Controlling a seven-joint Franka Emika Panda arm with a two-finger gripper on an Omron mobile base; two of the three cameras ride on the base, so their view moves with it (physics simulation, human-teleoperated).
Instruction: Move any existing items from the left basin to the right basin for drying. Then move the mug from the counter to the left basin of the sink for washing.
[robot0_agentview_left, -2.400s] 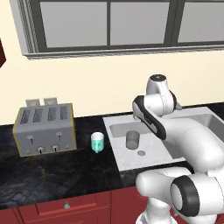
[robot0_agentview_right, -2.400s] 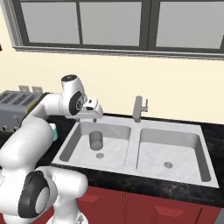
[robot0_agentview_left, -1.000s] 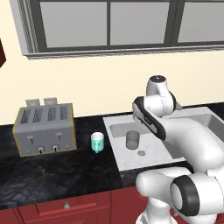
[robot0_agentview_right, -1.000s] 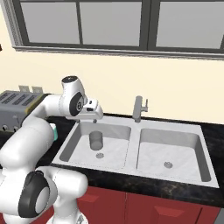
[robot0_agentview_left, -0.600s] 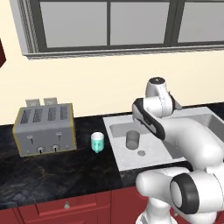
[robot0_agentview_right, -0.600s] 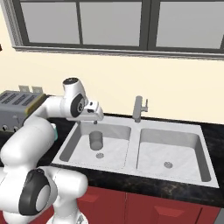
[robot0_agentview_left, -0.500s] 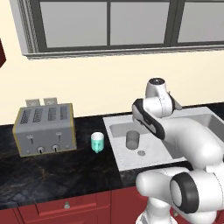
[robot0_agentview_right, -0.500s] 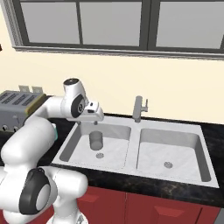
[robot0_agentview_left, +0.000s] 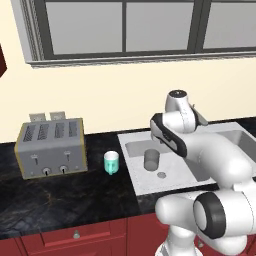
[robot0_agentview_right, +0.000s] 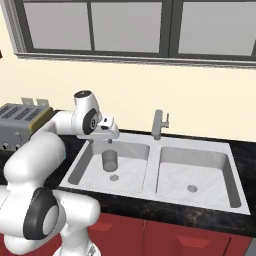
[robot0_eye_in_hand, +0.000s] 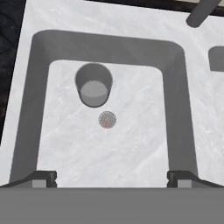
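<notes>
A plain grey cup (robot0_agentview_right: 109, 160) stands upright in the left basin (robot0_agentview_right: 131, 171) of the sink (robot0_agentview_right: 150, 187), just behind the round drain (robot0_agentview_right: 114, 177). My gripper (robot0_agentview_right: 109, 140) hangs open a short way above the cup, holding nothing. In the hand view the cup (robot0_eye_in_hand: 93, 85) lies ahead and left of centre, its mouth facing me, and my gripper (robot0_eye_in_hand: 111, 178) spans the basin's width. The right basin (robot0_agentview_right: 197, 167) holds only its drain. The teal-and-white mug (robot0_agentview_left: 111, 163) stands on the black counter (robot0_agentview_left: 75, 195), left of the sink rim (robot0_agentview_left: 134, 172).
A steel toaster (robot0_agentview_left: 50, 148) sits on the counter left of the mug. The grey faucet (robot0_agentview_right: 158, 124) rises at the sink's middle back, right of my hand. My own arm hides much of the right basin in the left base view.
My hand has eased down a little over the left basin, toward the cup. The cup and mug have not moved.
</notes>
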